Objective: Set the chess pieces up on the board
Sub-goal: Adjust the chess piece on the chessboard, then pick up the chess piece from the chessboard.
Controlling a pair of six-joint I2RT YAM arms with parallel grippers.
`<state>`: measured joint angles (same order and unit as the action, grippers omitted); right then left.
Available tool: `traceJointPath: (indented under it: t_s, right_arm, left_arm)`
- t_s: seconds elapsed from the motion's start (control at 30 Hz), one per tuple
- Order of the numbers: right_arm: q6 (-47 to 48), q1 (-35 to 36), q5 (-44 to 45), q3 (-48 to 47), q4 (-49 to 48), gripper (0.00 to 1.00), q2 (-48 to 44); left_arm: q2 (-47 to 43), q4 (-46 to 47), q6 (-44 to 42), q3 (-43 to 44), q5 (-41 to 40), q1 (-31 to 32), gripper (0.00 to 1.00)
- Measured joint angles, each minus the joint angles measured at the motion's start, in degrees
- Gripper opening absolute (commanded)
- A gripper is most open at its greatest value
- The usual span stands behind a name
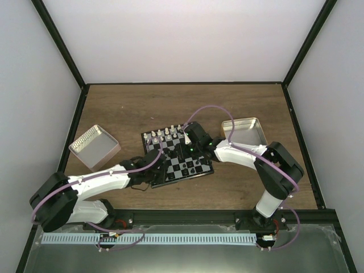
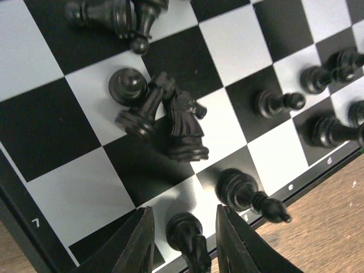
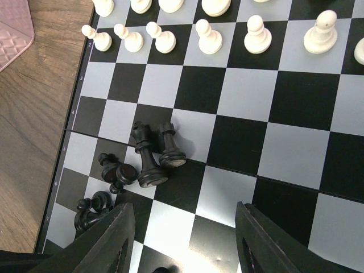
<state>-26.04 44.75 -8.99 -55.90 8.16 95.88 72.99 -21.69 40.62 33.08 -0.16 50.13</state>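
Brown wooden counter point(image 1: 142, 108) under the board point(image 3: 247, 94), black and pale checks inside a black border. Two metal tins on the counter: left tin point(image 1: 94, 148) well off the board's left side, right tin point(image 1: 244, 132) just beyond its far right corner. Over the board's middle, right fingers point(image 3: 108, 242) half open, nothing between them. At the board's near edge, left fingers point(image 2: 139, 247) slightly apart, straddling one black piece point(image 2: 186, 239), a sliver of pale square showing beside it. In the board's far rows, white pieces point(image 3: 207, 37) standing. On its near squares, black chess pieces point(image 2: 170, 114), several toppled in a heap.
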Motion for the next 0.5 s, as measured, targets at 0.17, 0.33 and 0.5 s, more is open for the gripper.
traceJointPath:
  t_s: [0.17, 0.33, 0.5]
  right_arm:
    - [0.07, 0.00, -0.55, 0.00, 0.00, 0.51, 0.00]
    - [1.31, 0.07, -1.70, -0.15, 0.11, 0.50, 0.09]
    - [3.19, 1.22, -1.53, -3.65, 0.85, 0.49, 2.91]
  left_arm:
    - [-0.76, -0.52, -0.04, 1.64, -1.84, 0.00, 0.37]
    - [-7.21, -1.92, 0.61, 2.23, -6.75, -0.66, 0.41]
    - [-16.28, -3.28, 3.48, 2.23, -13.73, -3.48, 0.44]
